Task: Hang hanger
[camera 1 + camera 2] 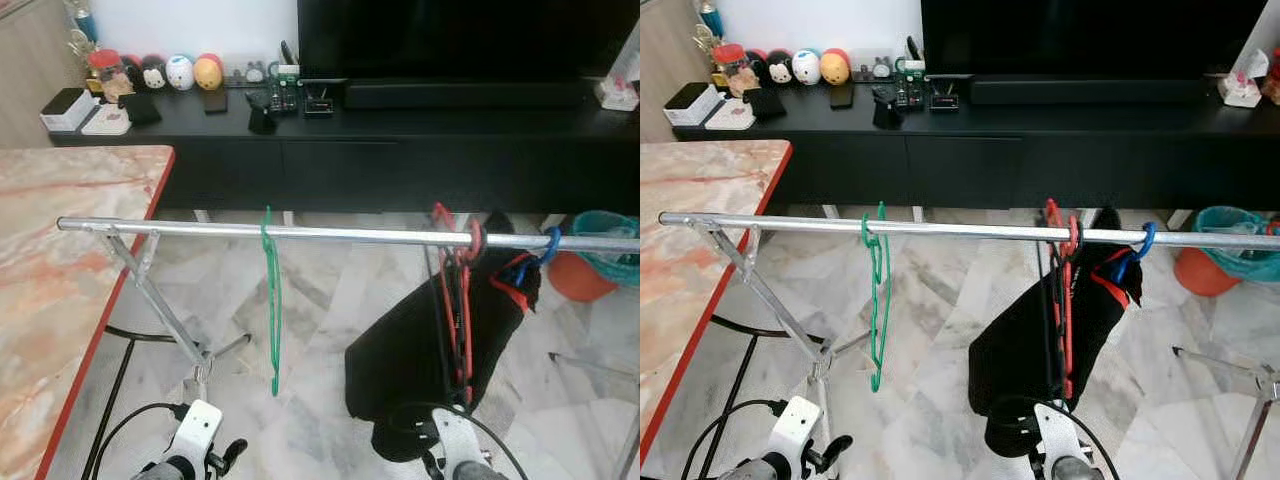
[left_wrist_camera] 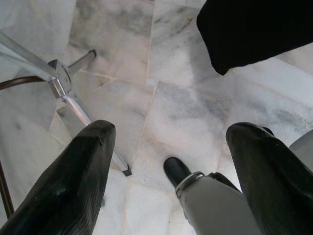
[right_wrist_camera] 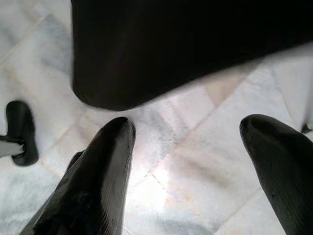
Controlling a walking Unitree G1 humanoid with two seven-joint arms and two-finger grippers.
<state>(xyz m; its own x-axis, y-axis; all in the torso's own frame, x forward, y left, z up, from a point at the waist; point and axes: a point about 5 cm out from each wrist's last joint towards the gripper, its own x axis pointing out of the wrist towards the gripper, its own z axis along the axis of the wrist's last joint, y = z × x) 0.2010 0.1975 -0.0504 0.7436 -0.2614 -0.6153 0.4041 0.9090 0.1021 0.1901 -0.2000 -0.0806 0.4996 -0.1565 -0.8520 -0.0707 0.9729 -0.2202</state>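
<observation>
- Green hanger point(image 1: 272, 300) hung by its hook on the metal rail point(image 1: 330, 233), left of centre, seen edge-on so its outline was hard to read.
- Red hangers point(image 1: 455, 300) sat further right on the same rail, beside a black garment point(image 1: 410, 370); how many hangers there were was unclear because they overlapped.
- Blue hook point(image 1: 548, 245) was on the rail just right of the red ones; the hanger it belonged to carried the garment.
- Rail's right end was cut off by the frame edge; the rack leg point(image 1: 160, 305) ran down to a floor joint.
- Left gripper point(image 2: 171, 171) hung low over the marble floor point(image 2: 195, 107), fingers spread wide, nothing between them.
- Right gripper point(image 3: 188, 166) was also low, fingers apart and empty, the garment's hem just beyond them.
- Both arms were cropped at the bottom of the head views.
- Marble table point(image 1: 60, 280) was at left, black TV console point(image 1: 400, 140) behind.
</observation>
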